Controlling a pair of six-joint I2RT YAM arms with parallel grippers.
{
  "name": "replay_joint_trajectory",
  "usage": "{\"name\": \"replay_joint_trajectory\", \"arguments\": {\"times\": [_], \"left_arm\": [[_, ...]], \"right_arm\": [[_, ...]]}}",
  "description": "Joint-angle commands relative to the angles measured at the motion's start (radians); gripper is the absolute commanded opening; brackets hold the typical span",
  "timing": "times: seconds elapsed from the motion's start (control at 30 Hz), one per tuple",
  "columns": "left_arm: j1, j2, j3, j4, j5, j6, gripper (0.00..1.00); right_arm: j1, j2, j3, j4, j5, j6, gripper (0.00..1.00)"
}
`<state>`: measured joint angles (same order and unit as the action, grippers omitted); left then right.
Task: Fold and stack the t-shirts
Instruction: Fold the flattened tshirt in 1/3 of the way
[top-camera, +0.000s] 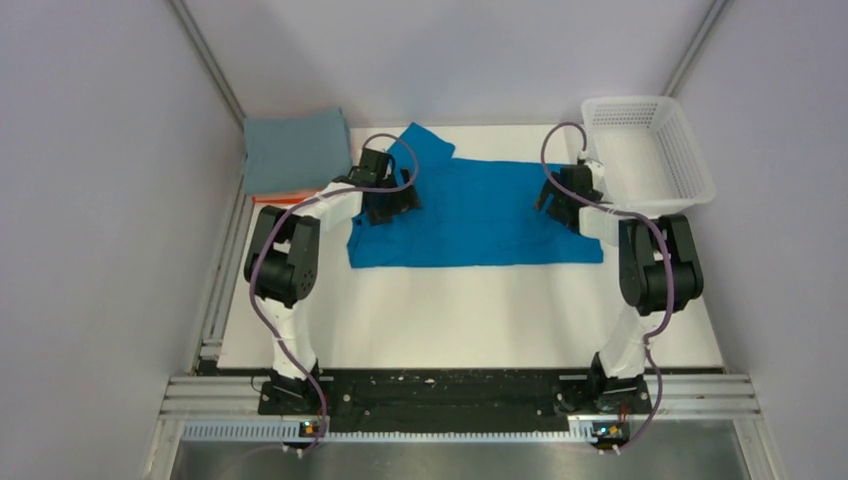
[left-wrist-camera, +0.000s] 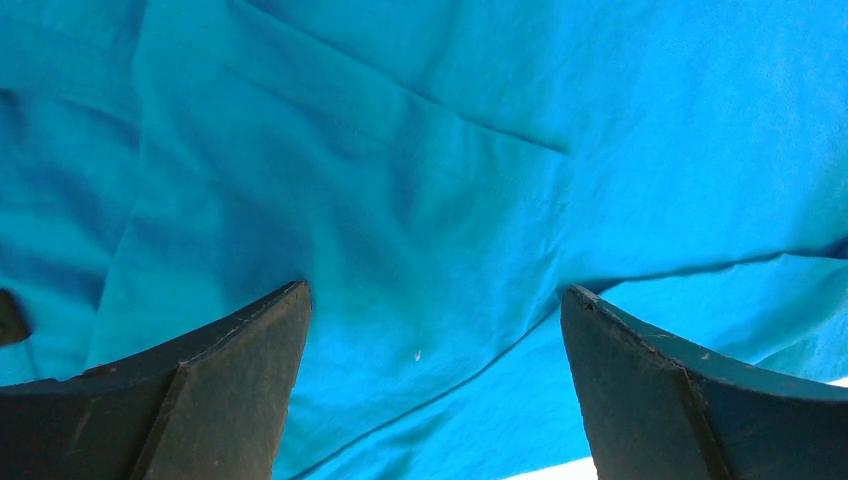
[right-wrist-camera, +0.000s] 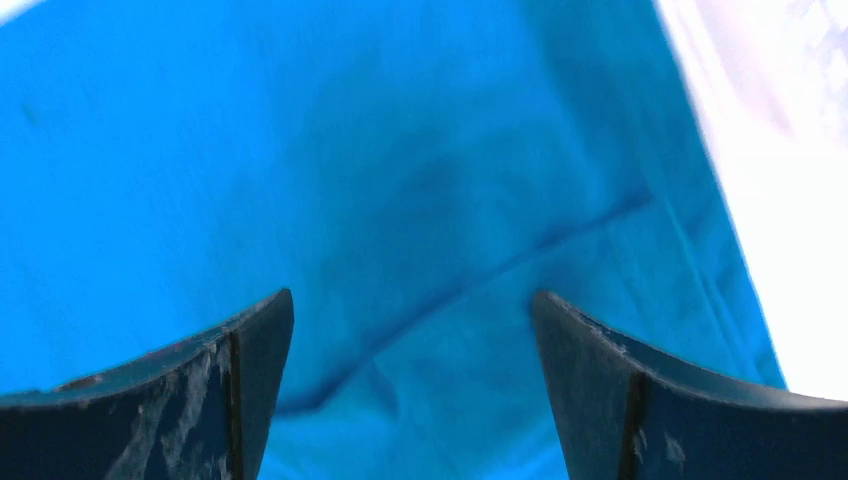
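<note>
Laboratory robot cell: my arms (top-camera: 290, 262) are bolted to aluminium rails (top-camera: 460, 398) at a white table (top-camera: 450, 320), enclosed by plain grey panels (top-camera: 100, 200).

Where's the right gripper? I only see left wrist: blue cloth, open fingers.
Observer: The right gripper is open, over the right end of the blue shirt.
Operator: Anything folded yet?
Observer: One grey shirt, folded, in the far left corner; an orange edge shows under it.
Operator: What's far right?
Observer: A white basket, beside the right arm.
</note>
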<state>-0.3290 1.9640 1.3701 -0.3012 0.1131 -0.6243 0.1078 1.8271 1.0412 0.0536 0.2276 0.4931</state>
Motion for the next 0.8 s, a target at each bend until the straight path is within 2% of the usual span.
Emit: {"name": "replay_joint_trajectory", "arguments": {"times": [0.0, 0.13, 0.27, 0.4, 0.53, 0.57, 0.67, 0.77], "left_arm": [[-0.001, 0.051, 0.021, 0.032, 0.07, -0.032, 0.99], [-0.004, 0.009, -0.115, 0.054, 0.074, -0.05, 0.99], [-0.013, -0.105, -0.336, 0.085, 0.068, -0.092, 0.99], [-0.061, -0.272, -0.576, 0.09, 0.031, -0.155, 0.99], [-0.165, -0.482, -0.764, 0.049, -0.046, -0.257, 0.99], [-0.195, -0.524, -0.798, 0.022, -0.077, -0.288, 0.99], [-0.271, -0.633, -0.866, -0.086, -0.156, -0.4, 0.99], [-0.323, -0.722, -0.903, -0.173, -0.2, -0.474, 0.99]], "right_arm": [[0.07, -0.055, -0.078, -0.006, 0.001, 0.002, 0.88], [0.09, -0.075, -0.158, -0.081, 0.015, 0.041, 0.88], [0.106, -0.187, -0.293, -0.157, 0.004, 0.095, 0.88], [0.135, -0.431, -0.447, -0.266, -0.027, 0.146, 0.88], [0.148, -0.681, -0.601, -0.412, -0.082, 0.204, 0.88], [0.149, -0.74, -0.631, -0.444, -0.102, 0.223, 0.88], [0.154, -0.914, -0.701, -0.544, -0.13, 0.283, 0.99], [0.157, -1.031, -0.727, -0.587, -0.146, 0.304, 0.99]]}}
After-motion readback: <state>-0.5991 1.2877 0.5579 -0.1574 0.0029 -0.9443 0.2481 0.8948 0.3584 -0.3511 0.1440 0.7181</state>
